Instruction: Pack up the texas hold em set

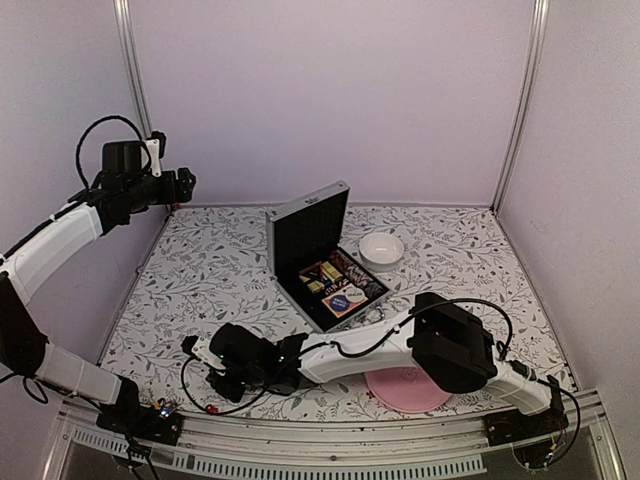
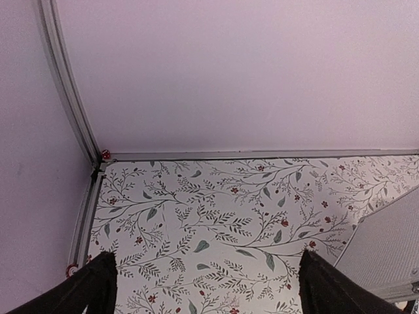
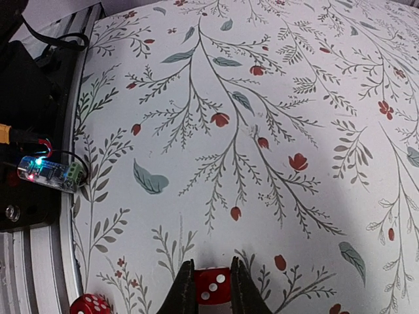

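The texas hold em set, a silver case, stands open on the bench, well beyond the right fingers and off to their right. Those fingers are clamped on a red die near the bench's front edge. A second red die lies even nearer that edge. The left fingers, held high, are spread wide apart.

Illumination: bright, even, diffuse; walls carry a lilac cast. Shadows on the table beneath the right arm are soft. Left wrist view bows the corner rail. Right wrist view: red die sharp
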You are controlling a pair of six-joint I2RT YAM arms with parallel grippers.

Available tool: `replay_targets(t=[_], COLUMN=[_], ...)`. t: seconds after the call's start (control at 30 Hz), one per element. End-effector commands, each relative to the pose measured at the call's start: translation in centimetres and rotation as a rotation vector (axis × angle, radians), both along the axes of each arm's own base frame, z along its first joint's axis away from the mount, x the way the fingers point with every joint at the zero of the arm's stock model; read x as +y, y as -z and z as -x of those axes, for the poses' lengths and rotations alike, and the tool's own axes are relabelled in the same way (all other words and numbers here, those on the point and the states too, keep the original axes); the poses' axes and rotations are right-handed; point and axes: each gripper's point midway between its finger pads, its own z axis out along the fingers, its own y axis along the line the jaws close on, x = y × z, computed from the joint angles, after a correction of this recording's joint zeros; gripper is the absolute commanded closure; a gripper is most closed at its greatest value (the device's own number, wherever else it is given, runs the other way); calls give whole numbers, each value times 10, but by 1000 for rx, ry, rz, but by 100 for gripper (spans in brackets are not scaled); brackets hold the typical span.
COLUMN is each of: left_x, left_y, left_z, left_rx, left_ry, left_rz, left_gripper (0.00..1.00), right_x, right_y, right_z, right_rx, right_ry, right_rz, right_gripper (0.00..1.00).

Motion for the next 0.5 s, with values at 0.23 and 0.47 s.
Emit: replay_targets(t=[0.23,0.47], left_x=[-2,0], left_y=[-2,0], left_z=[1,0], left_rx=[-15,-13], left_ry=[5,-3], left_rz=[-11,-15], left_gripper=[3,3], right_x=[-116,-213], right_y=[-158,-115], right_z=[-132,-195], right_rx=[18,175], right_ry=[349,539], right_rz=[-197,-105], right_gripper=[97,97])
